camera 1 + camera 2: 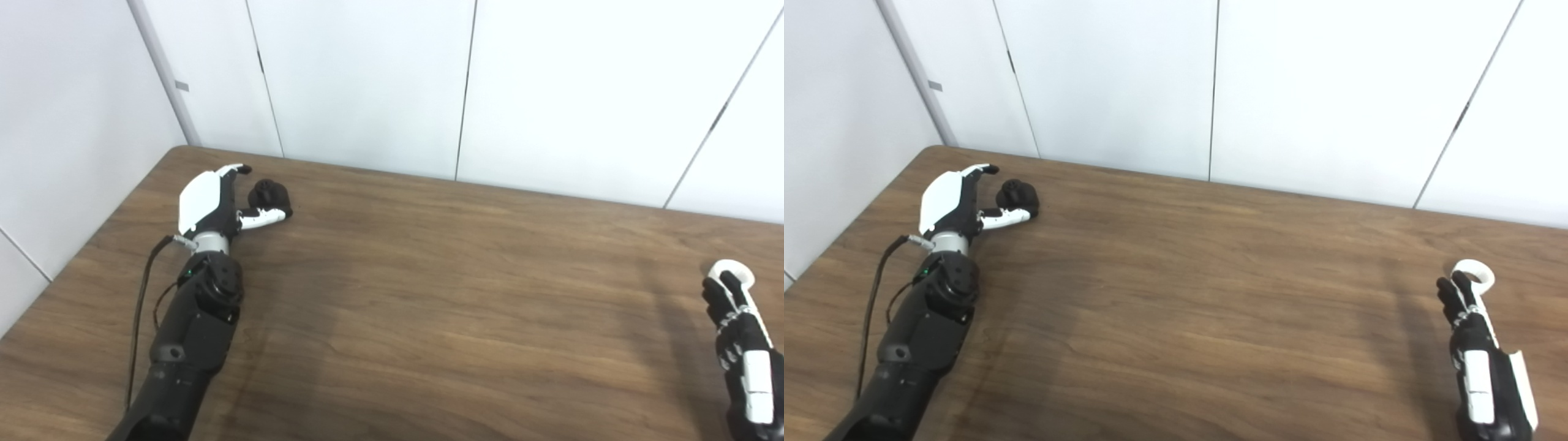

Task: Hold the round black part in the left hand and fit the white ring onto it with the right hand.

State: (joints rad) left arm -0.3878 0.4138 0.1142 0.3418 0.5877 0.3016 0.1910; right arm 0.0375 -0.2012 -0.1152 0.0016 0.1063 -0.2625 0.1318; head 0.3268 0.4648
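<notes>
Landmark: brown wood-grain table [429, 294].
Round black plastic part [270, 195]: on the table's far left corner.
Left hand [211, 205]: spread loosely around the part, not clenched on it.
White plastic ring [1475, 272]: near the table's right edge.
Right hand [1479, 352]: fingertips at the ring; grasp cannot be told.

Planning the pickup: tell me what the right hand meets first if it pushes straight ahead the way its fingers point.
The right hand points away from the robot, and the white ring lies right at its fingertips, so it likely meets that first. Whether they already touch is unclear.
</notes>
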